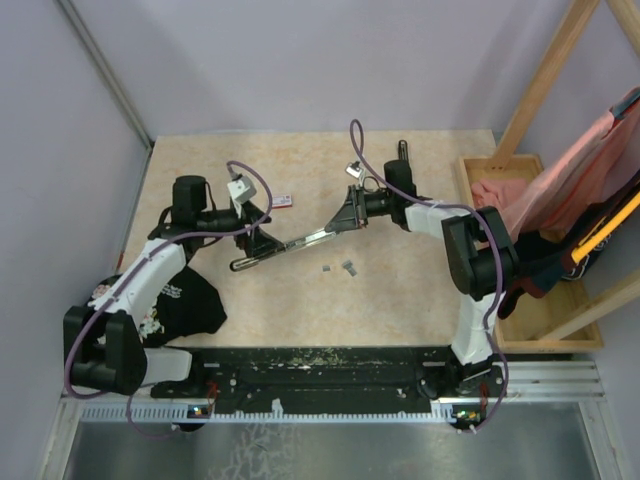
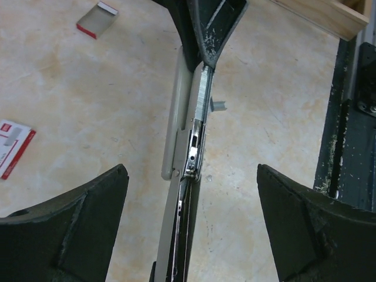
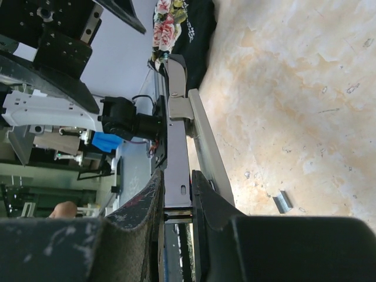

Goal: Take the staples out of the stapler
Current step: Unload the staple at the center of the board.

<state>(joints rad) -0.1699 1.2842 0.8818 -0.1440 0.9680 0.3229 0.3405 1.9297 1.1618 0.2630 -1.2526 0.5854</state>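
Observation:
The stapler (image 1: 300, 240) is swung open into a long line and held above the table. My right gripper (image 1: 340, 222) is shut on its metal magazine end, seen up close in the right wrist view (image 3: 177, 176). My left gripper (image 1: 265, 243) is open; its fingers (image 2: 70, 229) stand wide apart either side of the stapler (image 2: 191, 135) without touching it. Two small grey strips of staples (image 1: 349, 266) lie on the table under the stapler. One strip shows in the left wrist view (image 2: 218, 106) and in the right wrist view (image 3: 282, 201).
A small red-and-white box (image 1: 283, 201) lies behind the left gripper; it also shows in the left wrist view (image 2: 14, 147) with a second box part (image 2: 97, 19). A black cloth (image 1: 185, 300) lies front left. A wooden tray (image 1: 540, 320) with pink cloth stands right.

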